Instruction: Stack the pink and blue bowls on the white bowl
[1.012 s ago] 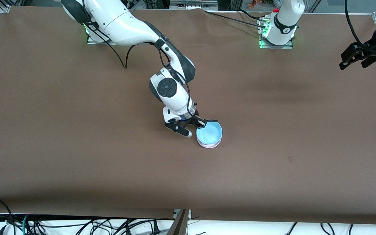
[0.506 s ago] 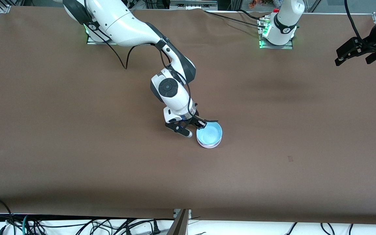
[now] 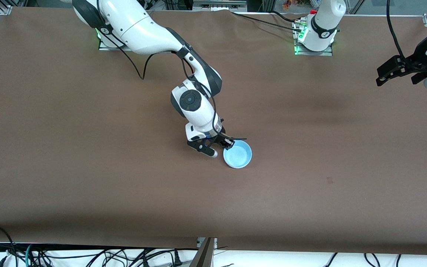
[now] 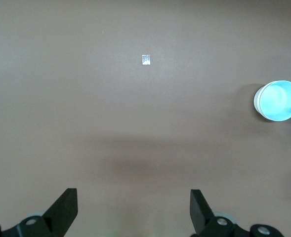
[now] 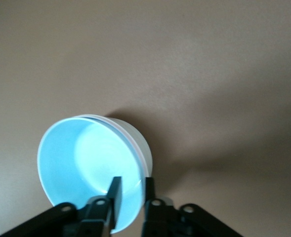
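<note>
Right gripper is low over mid-table w/ its black fingers just opening at the rim of the blue bowl, one finger inside the wall, the other outside. Bowl's small, round, shallow, smooth glossy plastic in a light sky blue, sitting nested on the stack: the right wrist view shows a thin pale pink rim line just under the blue lip, that's the pink bowl, and below it the white bowl w/ its plain smooth white wall. From the front cam only the blue one reads clearly, round and seated level. Stack rests on the table, a flat matte brown covering, roughly central btwn the two arms' ends. Left gripper hangs in the air over the left arm's end of the table, waiting, fingers spread wide apart w/ nothing btwn them. Left wrist view catches the stack well off, plus a small pale rectangular mark on the brown surface.
</note>
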You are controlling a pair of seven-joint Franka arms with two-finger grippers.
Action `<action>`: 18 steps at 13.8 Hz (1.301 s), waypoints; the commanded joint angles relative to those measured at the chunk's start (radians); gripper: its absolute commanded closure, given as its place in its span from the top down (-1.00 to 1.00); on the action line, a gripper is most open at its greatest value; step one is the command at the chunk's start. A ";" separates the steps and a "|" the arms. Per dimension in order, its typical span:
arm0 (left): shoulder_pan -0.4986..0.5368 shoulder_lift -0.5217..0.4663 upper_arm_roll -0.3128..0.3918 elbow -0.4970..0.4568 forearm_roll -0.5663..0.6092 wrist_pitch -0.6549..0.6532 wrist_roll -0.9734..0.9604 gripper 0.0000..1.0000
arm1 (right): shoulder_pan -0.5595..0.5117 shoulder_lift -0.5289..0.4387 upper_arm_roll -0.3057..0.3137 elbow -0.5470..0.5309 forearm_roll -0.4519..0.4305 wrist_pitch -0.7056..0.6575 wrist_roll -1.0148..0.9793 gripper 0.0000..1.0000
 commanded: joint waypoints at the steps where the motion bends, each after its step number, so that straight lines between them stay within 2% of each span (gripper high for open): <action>1: 0.003 0.018 0.000 0.029 0.004 -0.023 -0.007 1.00 | 0.015 0.003 -0.018 0.039 -0.014 -0.020 0.057 1.00; 2: 0.009 0.020 0.003 0.030 -0.033 -0.017 -0.010 1.00 | 0.013 -0.015 -0.032 0.041 -0.014 -0.068 0.056 1.00; 5: 0.009 0.020 0.005 0.015 -0.033 0.018 -0.006 1.00 | -0.028 -0.119 -0.081 0.038 -0.011 -0.191 -0.040 1.00; 9: 0.009 0.020 0.005 0.004 -0.030 0.027 0.004 1.00 | -0.199 -0.271 -0.084 0.009 0.003 -0.440 -0.292 1.00; 12: 0.009 0.014 0.003 -0.012 -0.027 0.049 0.007 1.00 | -0.303 -0.407 -0.093 -0.025 0.007 -0.714 -0.541 1.00; 16: 0.011 -0.011 0.002 -0.057 -0.027 0.075 0.014 1.00 | -0.366 -0.660 -0.190 -0.166 0.007 -0.932 -0.827 1.00; 18: 0.017 -0.022 0.003 -0.069 -0.027 0.080 0.045 1.00 | -0.366 -0.826 -0.219 -0.305 0.006 -0.963 -0.855 1.00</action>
